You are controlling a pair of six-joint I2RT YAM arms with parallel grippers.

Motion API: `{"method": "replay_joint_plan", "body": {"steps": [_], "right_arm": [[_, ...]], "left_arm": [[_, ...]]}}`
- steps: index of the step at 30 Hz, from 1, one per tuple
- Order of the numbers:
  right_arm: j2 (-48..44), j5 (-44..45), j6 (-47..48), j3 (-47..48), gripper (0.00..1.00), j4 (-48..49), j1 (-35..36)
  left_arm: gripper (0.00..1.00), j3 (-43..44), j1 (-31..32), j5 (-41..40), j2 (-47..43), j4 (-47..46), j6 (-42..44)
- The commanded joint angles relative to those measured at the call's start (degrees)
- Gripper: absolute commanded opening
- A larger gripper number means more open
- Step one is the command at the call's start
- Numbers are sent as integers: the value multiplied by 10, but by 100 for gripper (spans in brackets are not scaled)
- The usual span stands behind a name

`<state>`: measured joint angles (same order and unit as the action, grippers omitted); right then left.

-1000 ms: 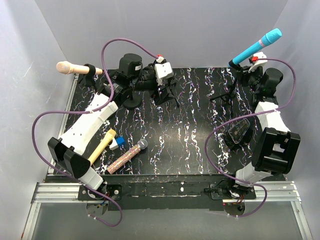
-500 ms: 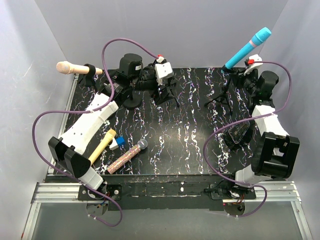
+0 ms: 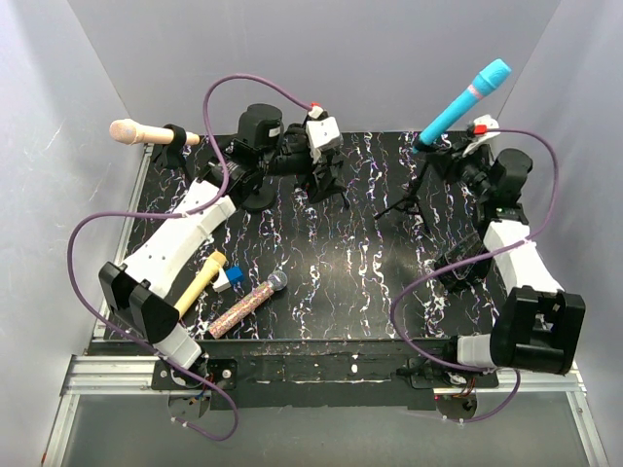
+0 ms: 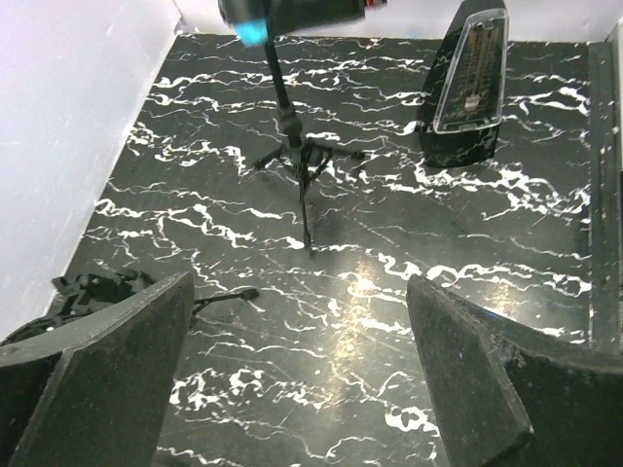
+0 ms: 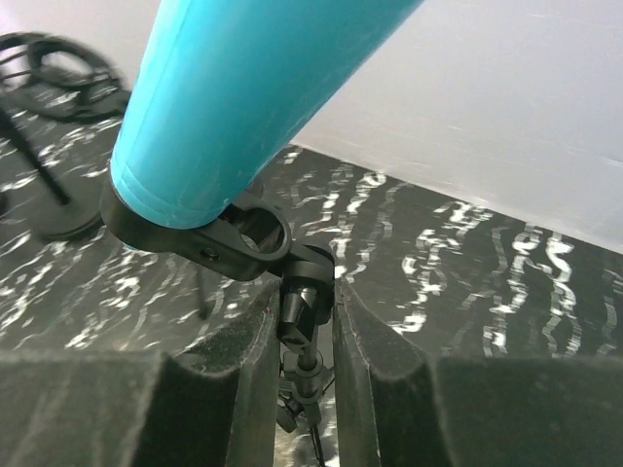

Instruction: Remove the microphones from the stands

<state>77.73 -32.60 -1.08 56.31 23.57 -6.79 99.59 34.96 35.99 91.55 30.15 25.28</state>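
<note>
Our right gripper (image 5: 307, 326) clamps the black tripod stand (image 5: 306, 304); our spread left gripper (image 4: 297, 326) should next take the turquoise microphone (image 3: 463, 101).

Right gripper (image 5: 304, 304): closing onto the upright post of the tripod stand (image 3: 409, 199), just under the clip, with a pad now on each side.
Tripod stand: shifting left across the marbled table (image 3: 350, 263), away from the right wall.
Turquoise microphone (image 3: 462, 99): travelling left along with the stand.
Right arm: swinging its wrist leftward, with the elbow block dropping toward the near edge.
Right arm's purple cable (image 3: 401, 287): trailing leftward.
</note>
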Motion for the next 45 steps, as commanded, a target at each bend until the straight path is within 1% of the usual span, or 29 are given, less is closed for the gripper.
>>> {"method": "replay_joint_plan", "body": {"steps": [1, 5, 9, 12, 17, 21, 24, 26, 29, 33, 37, 38, 39, 41, 42, 43, 45], "right_arm": [[-64, -32, -4, -28, 1, 60, 65], [-100, -16, 1, -63, 1, 51, 127], [-135, 12, -2, -86, 1, 28, 176], [-161, 47, 9, -103, 1, 10, 222], [-188, 103, 9, -120, 1, -19, 286], [-196, 145, 2, -125, 1, -41, 316], [-196, 140, 2, -131, 1, -45, 327], [-197, 137, 10, -138, 1, -42, 336], [-195, 134, 9, -142, 1, -43, 339], [-189, 134, 9, -153, 1, -36, 343], [-188, 139, 6, -165, 1, -33, 350], [-187, 141, 2, -168, 6, -34, 351], [-186, 141, -3, -169, 23, -36, 352], [-182, 146, -13, -175, 53, -34, 353], [-178, 144, -13, -179, 60, -29, 352], [-175, 137, -13, -183, 62, -24, 351], [-168, 127, -14, -184, 63, -16, 351]], "left_arm": [[91, 3, 13, -11, 4, -40, -74], [96, -14, 23, -37, -1, -80, -126], [98, -34, 35, -48, -7, -108, -141], [98, -48, 49, -71, -10, -127, -146], [98, -52, 61, -85, -8, -145, -158], [96, -53, 64, -102, -3, -160, -159], [94, -62, 65, -105, 0, -177, -155], [92, -70, 65, -109, 2, -190, -152], [85, -67, 65, -116, 6, -192, -146], [79, -55, 66, -94, 13, -184, -143], [63, -44, 66, -58, 22, -172, -149], [58, -39, 66, -46, 26, -166, -152], [53, -34, 65, -34, 28, -158, -151], [44, -26, 65, -17, 34, -144, -156], [35, -23, 64, -18, 34, -142, -159], [23, -22, 63, -20, 35, -138, -161], [6, -17, 60, -16, 37, -132, -162]]}}
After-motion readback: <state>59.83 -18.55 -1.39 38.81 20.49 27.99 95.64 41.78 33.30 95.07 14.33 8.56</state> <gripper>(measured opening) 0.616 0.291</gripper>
